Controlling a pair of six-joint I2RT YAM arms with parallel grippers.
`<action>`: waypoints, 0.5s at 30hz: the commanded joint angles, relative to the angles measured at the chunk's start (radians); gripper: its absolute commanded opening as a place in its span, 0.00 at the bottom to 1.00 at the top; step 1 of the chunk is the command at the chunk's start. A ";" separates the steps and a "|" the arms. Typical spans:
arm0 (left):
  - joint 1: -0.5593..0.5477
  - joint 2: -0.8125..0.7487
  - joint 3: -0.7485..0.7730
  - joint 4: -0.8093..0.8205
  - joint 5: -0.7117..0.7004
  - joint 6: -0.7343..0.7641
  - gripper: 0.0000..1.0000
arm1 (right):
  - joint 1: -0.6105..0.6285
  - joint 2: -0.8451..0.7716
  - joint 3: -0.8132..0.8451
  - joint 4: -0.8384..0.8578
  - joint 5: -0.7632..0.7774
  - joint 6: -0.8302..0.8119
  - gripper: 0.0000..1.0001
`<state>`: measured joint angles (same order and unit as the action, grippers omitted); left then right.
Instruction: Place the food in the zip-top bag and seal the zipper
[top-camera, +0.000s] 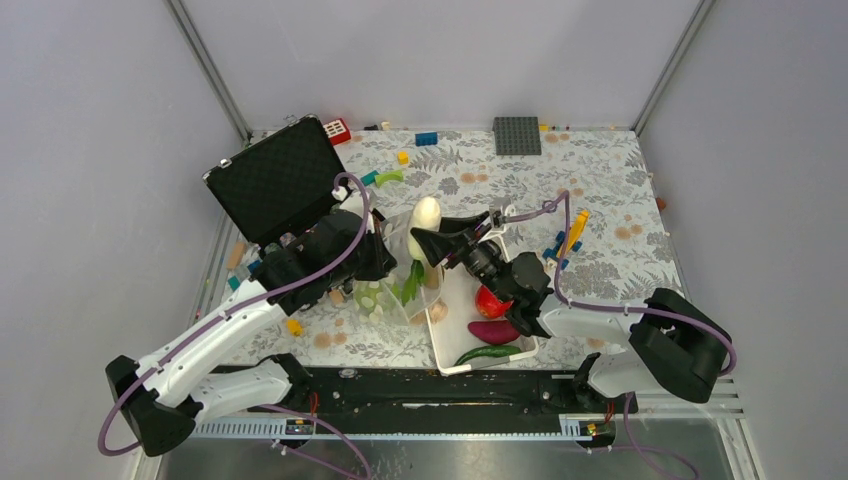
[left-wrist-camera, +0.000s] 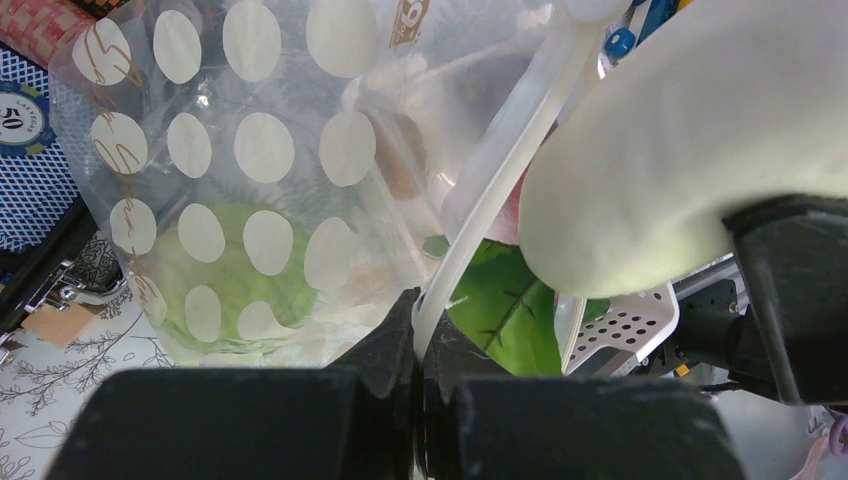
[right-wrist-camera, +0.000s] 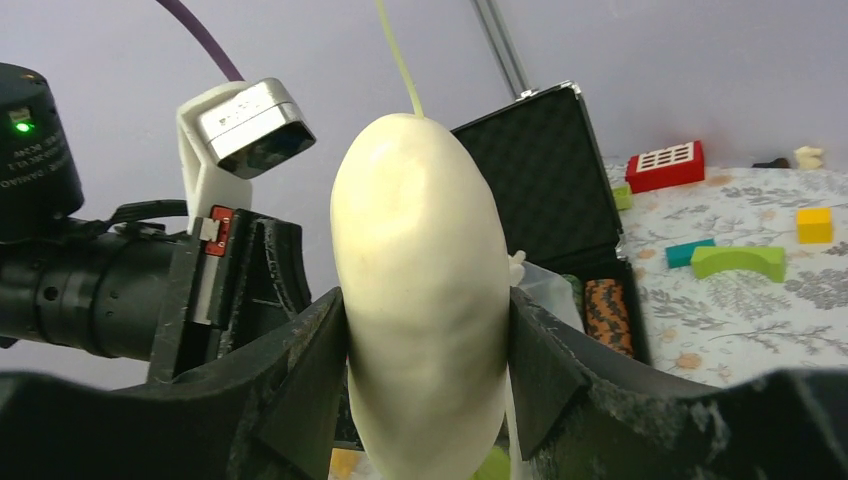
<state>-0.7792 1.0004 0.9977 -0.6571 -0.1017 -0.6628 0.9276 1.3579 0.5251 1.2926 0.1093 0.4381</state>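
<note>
At mid-counter (top-camera: 600, 180), our left tool (left-wrist-camera: 418, 345) is clenched on the zipper (left-wrist-camera: 500, 180), lifting the zip-top bag (left-wrist-camera: 250, 200) so that its mouth gapes. Our right tool (right-wrist-camera: 425, 330) is grasping the white radish (right-wrist-camera: 420, 300) just beside that opening, ready to join the cabbage (left-wrist-camera: 215, 280) inside.

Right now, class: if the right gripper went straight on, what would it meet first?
Holding the white radish, the right gripper likely meets the left gripper at the zip-top bag; depth unclear.
</note>
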 joint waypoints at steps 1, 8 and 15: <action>0.007 -0.034 0.038 0.001 0.006 0.016 0.00 | 0.003 -0.027 0.007 0.049 0.050 -0.123 0.08; 0.022 -0.019 0.062 -0.003 -0.037 0.002 0.00 | 0.052 -0.038 0.036 -0.108 -0.034 -0.194 0.09; 0.024 -0.024 0.072 -0.003 -0.072 0.001 0.00 | 0.096 -0.068 0.154 -0.478 0.003 -0.126 0.14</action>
<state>-0.7601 0.9913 1.0153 -0.6838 -0.1322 -0.6598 0.9928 1.3312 0.5953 1.0107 0.0826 0.3031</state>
